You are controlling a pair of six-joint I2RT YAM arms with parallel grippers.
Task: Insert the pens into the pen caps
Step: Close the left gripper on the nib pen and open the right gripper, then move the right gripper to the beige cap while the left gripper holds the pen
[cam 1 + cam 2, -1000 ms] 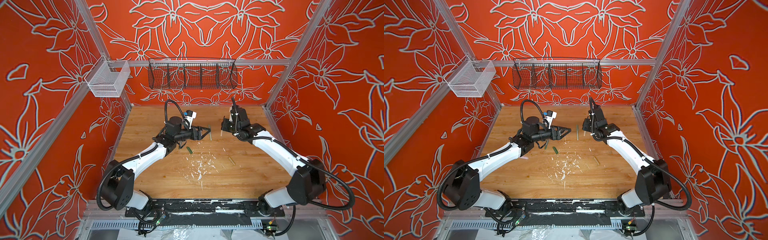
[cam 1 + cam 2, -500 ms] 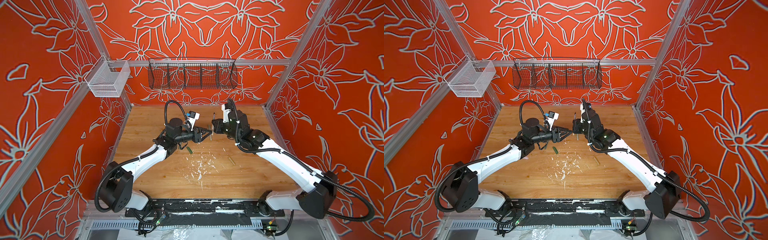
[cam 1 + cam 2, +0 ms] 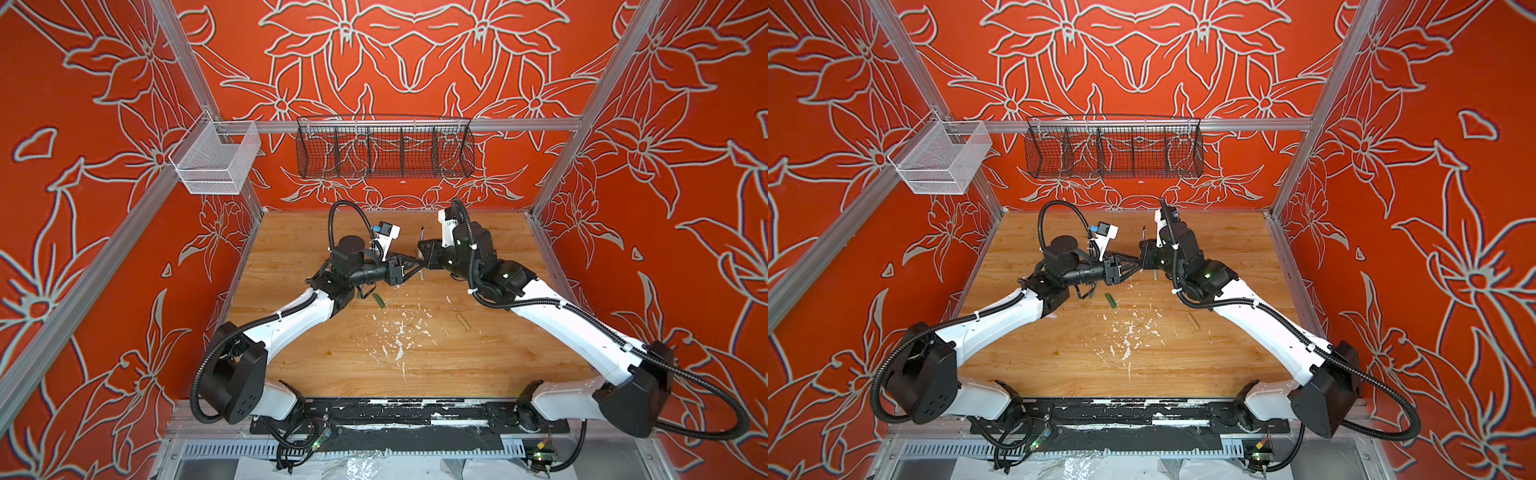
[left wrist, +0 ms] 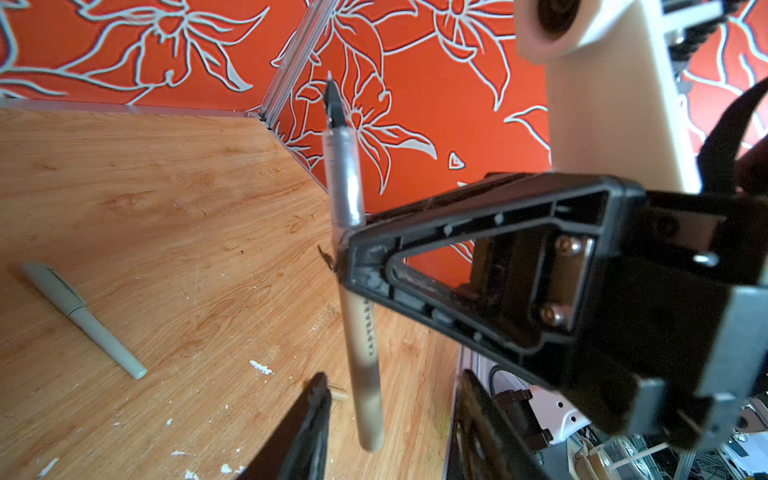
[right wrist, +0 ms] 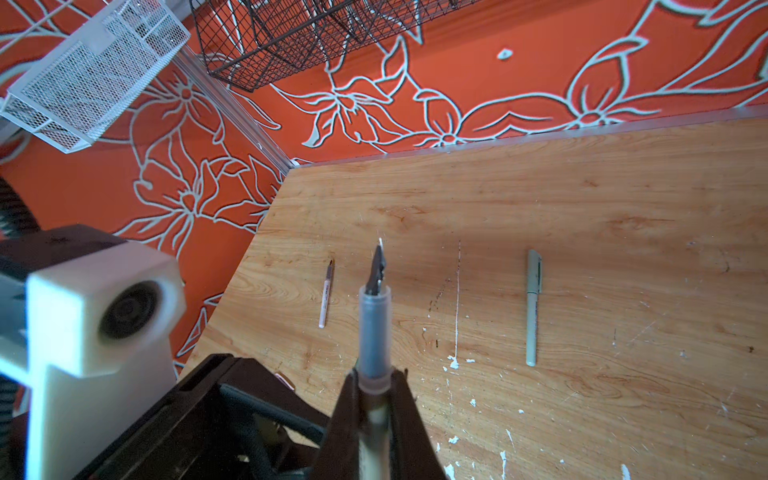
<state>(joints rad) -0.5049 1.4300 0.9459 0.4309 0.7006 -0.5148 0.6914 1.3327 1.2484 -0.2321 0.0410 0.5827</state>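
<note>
My right gripper (image 5: 374, 395) is shut on a tan pen (image 5: 375, 324) and holds it upright above the table, dark tip up. The same tan pen (image 3: 422, 239) shows in both top views, near the middle of the table at the back. My left gripper (image 4: 390, 399) meets it from the left. It is open, and the pen's (image 4: 361, 353) blunt lower end hangs between its fingers (image 4: 309, 428) with a gap on each side. A tan cap (image 3: 463, 322) and a dark green cap (image 3: 379, 300) lie on the wood.
A pale pink pen (image 5: 326, 295) lies uncapped near the back left of the table. A light green pen (image 5: 532, 307) with its cap on lies to the right of it. White paint flecks (image 3: 399, 332) dot the middle. A black wire basket (image 3: 384, 147) and a white mesh basket (image 3: 214, 160) hang on the walls.
My right arm swung left with the tan pen until it met the left gripper. The left jaws narrowed and now stand on either side of the pen's lower end.
</note>
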